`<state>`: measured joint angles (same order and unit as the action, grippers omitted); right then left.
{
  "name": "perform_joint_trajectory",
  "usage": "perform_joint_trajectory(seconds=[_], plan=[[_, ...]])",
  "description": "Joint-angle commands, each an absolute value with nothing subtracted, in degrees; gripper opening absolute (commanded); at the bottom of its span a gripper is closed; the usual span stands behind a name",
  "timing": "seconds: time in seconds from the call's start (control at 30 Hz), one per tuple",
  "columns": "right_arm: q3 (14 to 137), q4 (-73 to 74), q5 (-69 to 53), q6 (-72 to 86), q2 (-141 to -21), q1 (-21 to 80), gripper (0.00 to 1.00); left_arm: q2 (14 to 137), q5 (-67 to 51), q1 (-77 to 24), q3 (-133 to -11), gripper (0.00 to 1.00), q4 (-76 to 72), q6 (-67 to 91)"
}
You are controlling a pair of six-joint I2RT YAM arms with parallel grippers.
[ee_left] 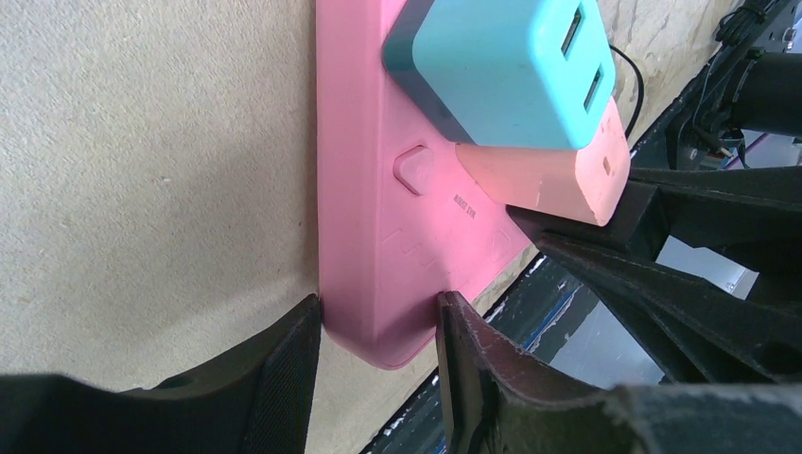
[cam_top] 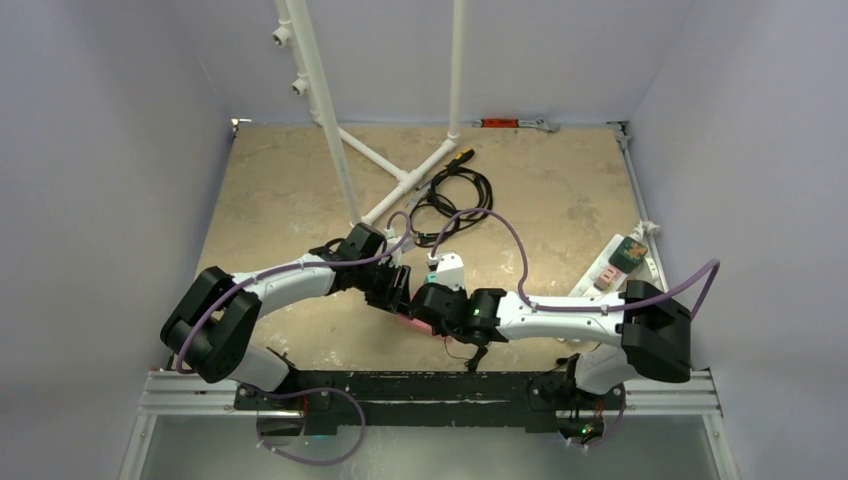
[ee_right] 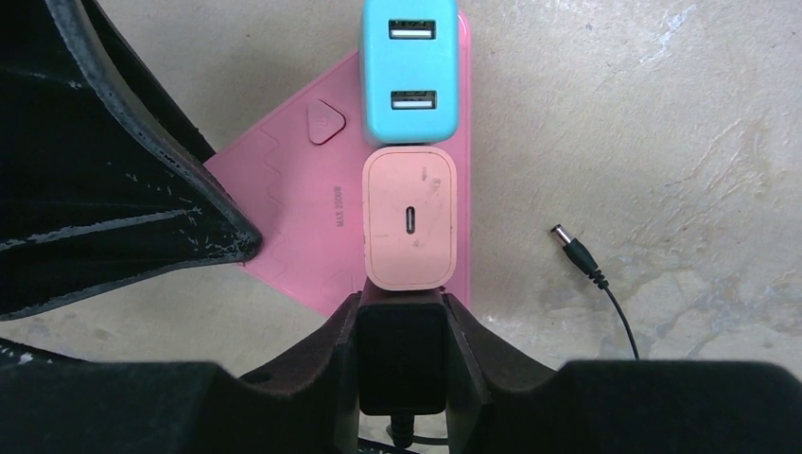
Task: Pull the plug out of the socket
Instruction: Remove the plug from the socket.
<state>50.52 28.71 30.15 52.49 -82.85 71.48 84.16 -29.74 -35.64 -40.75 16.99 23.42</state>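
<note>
The socket is a pink power strip (ee_right: pixel 303 218) lying flat on the tabletop. A teal USB charger (ee_right: pixel 409 66) and a peach charger (ee_right: pixel 409 222) sit in it side by side. Right in front of the peach one is the black plug (ee_right: pixel 402 355), and my right gripper (ee_right: pixel 402 305) is shut on its two sides. Whether its pins are still seated is hidden. My left gripper (ee_left: pixel 376 307) clamps the rounded end of the strip (ee_left: pixel 378 189), one finger on each long edge. In the top view both grippers meet over the strip (cam_top: pixel 412 326) near the front middle.
A loose barrel connector on a thin black wire (ee_right: pixel 572 248) lies right of the strip. A coiled black cable (cam_top: pixel 455 200) and a white pipe frame (cam_top: pixel 400 185) stand behind. A white power strip (cam_top: pixel 605 270) with small adapters lies by the right wall.
</note>
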Motion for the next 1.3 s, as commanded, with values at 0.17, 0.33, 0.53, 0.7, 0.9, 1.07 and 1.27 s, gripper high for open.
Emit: perform_joint_trajectory(seconds=[0.17, 0.33, 0.53, 0.7, 0.9, 1.07, 1.27], plan=[[51.4, 26.5, 30.2, 52.7, -81.8, 72.2, 0.0, 85.2, -23.3, -35.4, -40.6, 0.0, 20.0, 20.4], [49.6, 23.9, 28.5, 51.1, -79.4, 71.2, 0.0, 85.2, -23.3, -35.4, -40.6, 0.0, 20.0, 20.4], [45.5, 17.9, 22.4, 47.1, -75.9, 66.9, 0.0, 85.2, -23.0, -35.4, -40.6, 0.0, 20.0, 20.3], [42.7, 14.4, 18.4, 45.2, -72.6, 63.9, 0.0, 85.2, -22.8, -35.4, -40.6, 0.0, 20.2, 20.3], [42.8, 15.0, 18.7, 45.0, -72.4, 63.5, 0.0, 85.3, -22.4, -35.4, -40.6, 0.0, 20.2, 20.3], [44.1, 17.6, 22.4, 45.7, -72.5, 63.5, 0.0, 85.3, -22.3, -35.4, -40.6, 0.0, 20.2, 20.3], [44.8, 18.5, 23.3, 45.8, -73.2, 63.5, 0.0, 85.3, -22.2, -35.4, -40.7, 0.0, 20.3, 20.3]])
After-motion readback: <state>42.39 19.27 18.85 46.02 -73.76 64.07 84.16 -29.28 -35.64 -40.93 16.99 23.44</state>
